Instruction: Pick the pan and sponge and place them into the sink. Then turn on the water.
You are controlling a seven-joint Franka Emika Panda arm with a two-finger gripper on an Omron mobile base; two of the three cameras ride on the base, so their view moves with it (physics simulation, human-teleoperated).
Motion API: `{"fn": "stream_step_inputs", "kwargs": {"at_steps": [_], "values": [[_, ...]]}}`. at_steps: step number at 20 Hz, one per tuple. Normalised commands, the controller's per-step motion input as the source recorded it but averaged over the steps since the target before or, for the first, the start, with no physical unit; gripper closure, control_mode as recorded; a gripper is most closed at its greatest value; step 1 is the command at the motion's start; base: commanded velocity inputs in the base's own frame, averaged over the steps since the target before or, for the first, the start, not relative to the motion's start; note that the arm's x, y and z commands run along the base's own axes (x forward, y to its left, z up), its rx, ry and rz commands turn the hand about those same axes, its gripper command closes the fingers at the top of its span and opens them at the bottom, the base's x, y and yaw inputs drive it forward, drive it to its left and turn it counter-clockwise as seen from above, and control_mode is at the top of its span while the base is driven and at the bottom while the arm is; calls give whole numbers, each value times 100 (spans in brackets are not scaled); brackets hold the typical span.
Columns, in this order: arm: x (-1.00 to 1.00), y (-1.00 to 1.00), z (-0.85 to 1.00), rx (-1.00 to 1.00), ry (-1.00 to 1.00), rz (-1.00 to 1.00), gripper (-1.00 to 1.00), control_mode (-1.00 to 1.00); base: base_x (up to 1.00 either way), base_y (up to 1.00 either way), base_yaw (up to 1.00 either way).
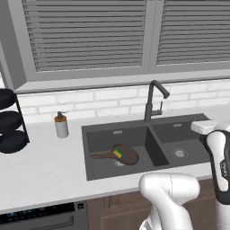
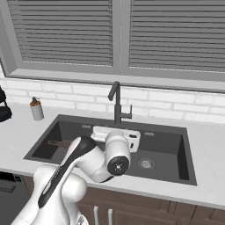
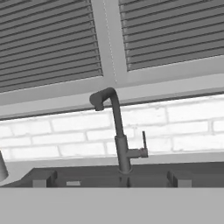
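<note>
The dark grey double-basin sink [image 1: 90,148] is set into the pale bench [image 1: 40,166] below the louvered window [image 1: 90,36]. In the left basin of the sink lies the dark brown frying pan [image 1: 126,155], resting on the basin floor over the drain, its long handle [image 1: 101,156] pointing away from the faucet toward the basin's outer wall. The green sponge [image 1: 117,153] with its yellow underside sits on the pan, at the edge where the handle joins. The right basin shows its round metal drain [image 1: 180,152].

The dark angular faucet [image 1: 152,101] stands upright behind the divider between the two basins, its spout pointing forward over the divider and its small lever [image 3: 143,142] sticking up at the side of the stem. No stream comes from the spout.

The robot's hand [image 2: 115,134] hangs over the sink just in front of the faucet, facing it and apart from it. Its fingers are hidden from both base cameras, so I cannot tell whether they are spread or closed.

On the bench well left of the sink stands a soap dispenser [image 1: 61,125], and further left a black tiered rack [image 1: 10,121].
</note>
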Motion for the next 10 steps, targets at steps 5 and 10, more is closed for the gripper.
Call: {"fn": "stream_step_inputs", "kwargs": {"at_steps": [5,10], "values": [[29,-16,0,0,-11,0,-100,-100,0,0,0],[48,-23,0,0,-2,0,-100,-100,0,0,0]]}}
